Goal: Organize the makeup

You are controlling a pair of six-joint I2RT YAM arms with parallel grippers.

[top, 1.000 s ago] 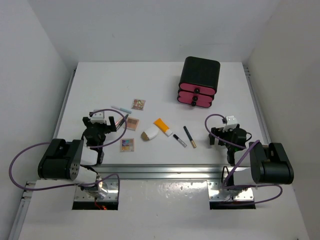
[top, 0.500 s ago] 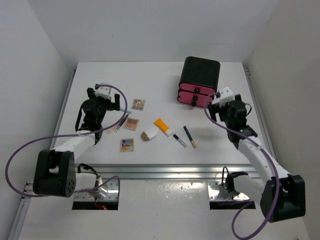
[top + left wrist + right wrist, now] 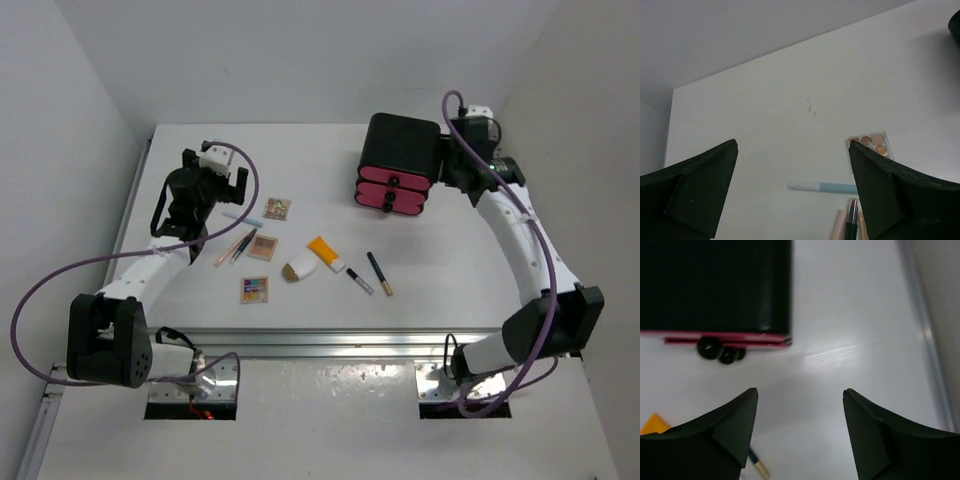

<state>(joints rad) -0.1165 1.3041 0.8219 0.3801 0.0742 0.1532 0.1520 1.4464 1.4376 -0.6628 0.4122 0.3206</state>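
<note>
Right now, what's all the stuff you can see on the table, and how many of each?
black box: one, black with pink drawers, far right of the table
eyeshadow palettes: three, tan and multicolour, left of the middle
orange tube: one, orange with a white cap, middle
white and tan piece: one, just left of the tube
black sticks: two, one gold-tipped, one silver-tipped, right of the tube
pale blue stick: one, by the farthest palette
thin brushes: about two, pink and dark, lying together on the left
table: one, white
arms: two, white and black, purple cables
left claw: open, empty, above the blue stick
right claw: open, empty, by the box's right side
</note>
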